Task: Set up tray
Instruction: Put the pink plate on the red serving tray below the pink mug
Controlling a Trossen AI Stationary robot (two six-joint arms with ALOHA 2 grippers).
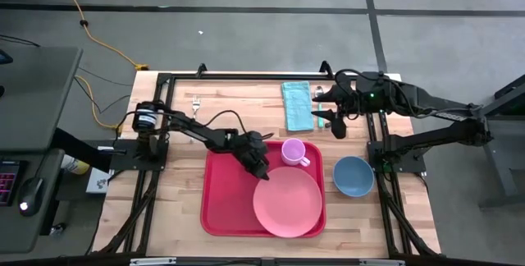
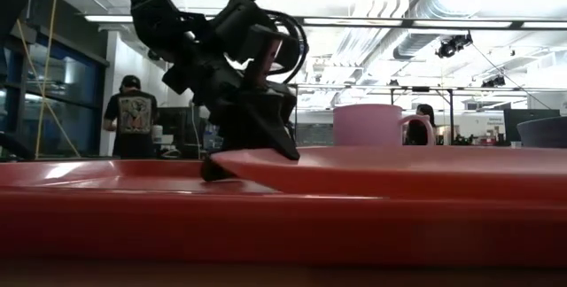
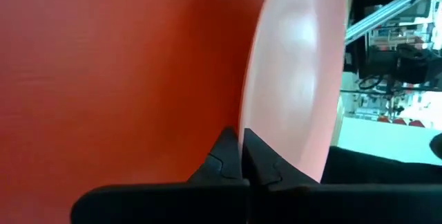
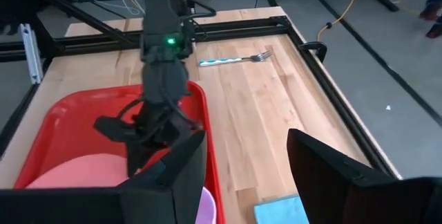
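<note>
The red tray lies on the wooden counter with a pink plate in it. The left tool is closed at the plate's rim — whether it pinches the rim I cannot tell. The right tool hangs open and empty over the counter's far side, near a blue cloth.

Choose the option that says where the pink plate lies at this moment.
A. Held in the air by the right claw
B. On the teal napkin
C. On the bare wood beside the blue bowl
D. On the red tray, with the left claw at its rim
D: in the high view the pink plate lies on the red tray, with the left claw shut at its rim, while the right claw hangs open near the napkin.
</note>
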